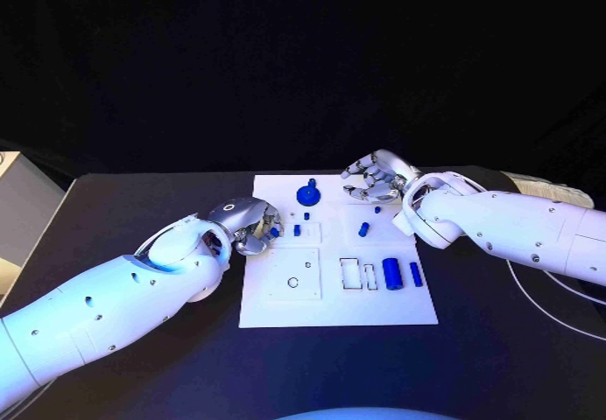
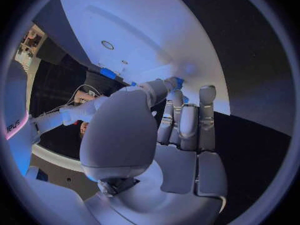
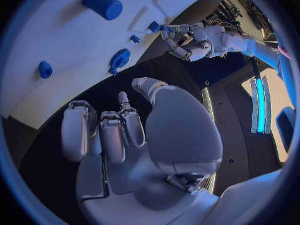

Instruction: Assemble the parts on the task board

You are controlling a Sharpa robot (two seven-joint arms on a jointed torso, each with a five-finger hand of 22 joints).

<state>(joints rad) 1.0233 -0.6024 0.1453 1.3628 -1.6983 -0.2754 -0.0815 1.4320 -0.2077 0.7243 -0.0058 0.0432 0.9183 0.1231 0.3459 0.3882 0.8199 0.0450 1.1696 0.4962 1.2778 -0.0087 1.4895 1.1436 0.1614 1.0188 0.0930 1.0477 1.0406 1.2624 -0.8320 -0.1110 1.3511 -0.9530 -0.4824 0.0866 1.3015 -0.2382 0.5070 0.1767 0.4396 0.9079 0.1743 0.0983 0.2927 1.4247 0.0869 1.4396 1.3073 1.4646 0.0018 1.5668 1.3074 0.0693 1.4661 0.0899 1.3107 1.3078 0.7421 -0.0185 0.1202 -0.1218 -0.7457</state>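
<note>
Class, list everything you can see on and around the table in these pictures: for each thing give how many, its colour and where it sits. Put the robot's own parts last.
table: one, black, under everything.
task board: one, white, middle of the table.
large cylinder: one, blue, lying on the board's near right part.
slim bar: one, blue, just right of the large cylinder.
knobbed disc: one, blue, at the board's far edge.
small parts: several, blue, scattered over the board's far half.
left robot hand: one, silver, at the board's left edge, pinching a small blue piece.
right robot hand: one, silver, over the board's far right corner, fingers curled, holding nothing.
arms: two, white, entering from either side.
</note>
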